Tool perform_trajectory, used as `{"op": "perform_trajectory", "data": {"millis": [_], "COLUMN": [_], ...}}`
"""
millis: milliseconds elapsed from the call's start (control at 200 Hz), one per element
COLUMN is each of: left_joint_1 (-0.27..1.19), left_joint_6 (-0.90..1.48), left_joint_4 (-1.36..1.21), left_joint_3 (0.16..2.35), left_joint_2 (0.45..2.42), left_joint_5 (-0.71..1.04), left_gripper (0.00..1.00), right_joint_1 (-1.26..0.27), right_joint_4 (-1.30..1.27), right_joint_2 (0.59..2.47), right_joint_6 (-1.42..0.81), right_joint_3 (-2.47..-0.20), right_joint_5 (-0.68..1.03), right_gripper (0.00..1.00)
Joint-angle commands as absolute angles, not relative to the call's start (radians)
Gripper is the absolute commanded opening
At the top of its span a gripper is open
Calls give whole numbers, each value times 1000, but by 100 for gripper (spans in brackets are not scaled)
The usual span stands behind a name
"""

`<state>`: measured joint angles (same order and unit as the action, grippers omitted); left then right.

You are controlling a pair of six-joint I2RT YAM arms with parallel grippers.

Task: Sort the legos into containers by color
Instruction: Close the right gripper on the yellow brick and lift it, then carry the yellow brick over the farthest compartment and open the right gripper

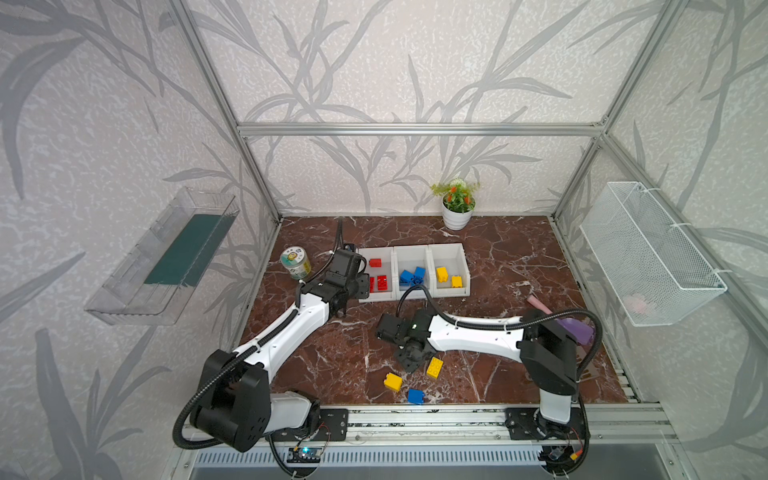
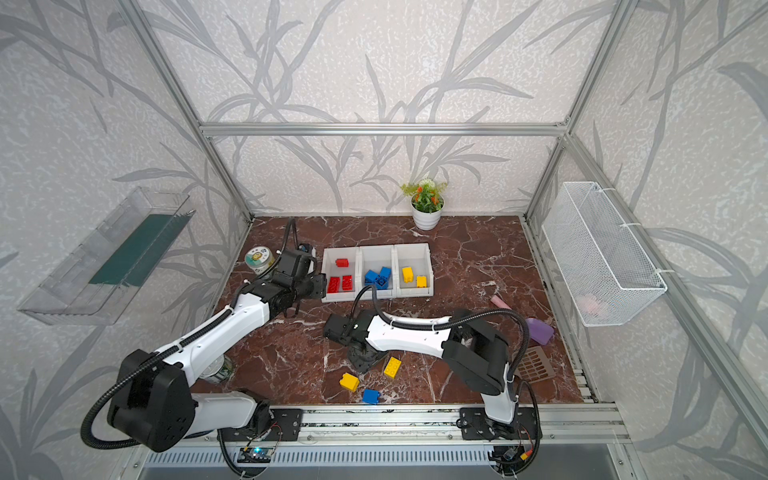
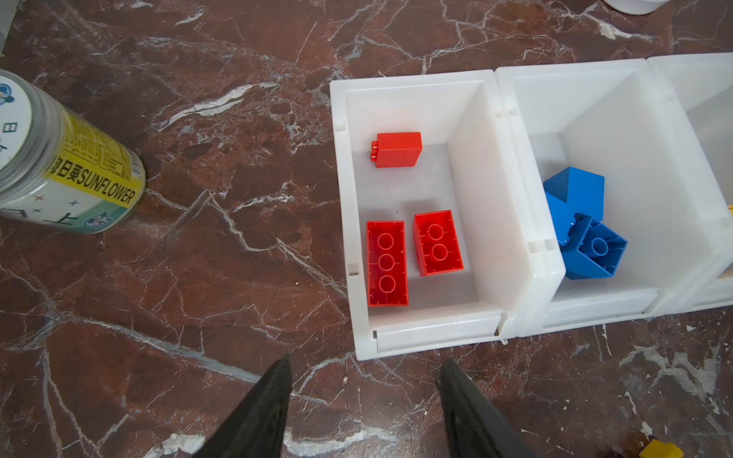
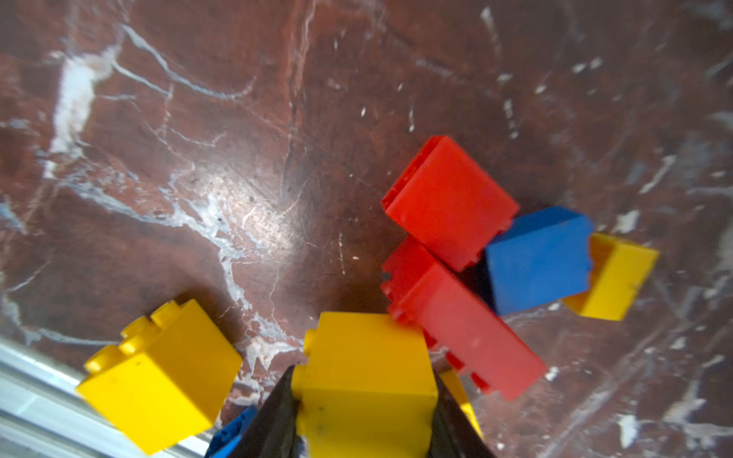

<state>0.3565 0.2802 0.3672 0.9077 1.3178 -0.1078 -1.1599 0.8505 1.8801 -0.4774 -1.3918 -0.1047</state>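
Observation:
Three white containers stand joined in a row. The left one holds three red legos, the middle one blue legos, the right one two yellow legos. My left gripper is open and empty, just in front of the red container. My right gripper points down near the table's front, shut on a yellow lego. Two red legos, two blue ones and three more yellow ones lie around it. In both top views a yellow oblong lego lies beside that gripper.
A labelled can stands left of the containers and a flower pot behind them. Purple and pink items and a brown grid lie at the right. A wire basket and a clear tray hang on the side walls.

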Motion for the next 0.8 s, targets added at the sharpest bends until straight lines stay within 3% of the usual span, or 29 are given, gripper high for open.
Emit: {"op": "perform_trajectory", "data": {"millis": [0,190,385,650,795], "left_joint_1": [350,351,350,351,353], "left_joint_6": [275,276,288,295,293], "left_joint_4": [390,426,403,413,413], "left_joint_3": [915,915,879,862,868], "left_joint_2": [1275,1266,1228,1210,1223], "left_joint_5": [-120,-60,-1,62,76], "left_gripper": [62,63,62,62,62], "right_joint_1": [-1061,-853,-604,-492,-482], "right_joint_4": [879,735,679,699,705], "right_joint_2": [1744,1666,1772,1967,2003], "right_joint_6": [-373,-208,-164,-169,-176], "right_joint_3": [-1446,-1440,-1523,-1687,-1725], "right_joint_5": [-172,-258,-183,-140,-134], "right_gripper": [36,38,38,39,53]}}
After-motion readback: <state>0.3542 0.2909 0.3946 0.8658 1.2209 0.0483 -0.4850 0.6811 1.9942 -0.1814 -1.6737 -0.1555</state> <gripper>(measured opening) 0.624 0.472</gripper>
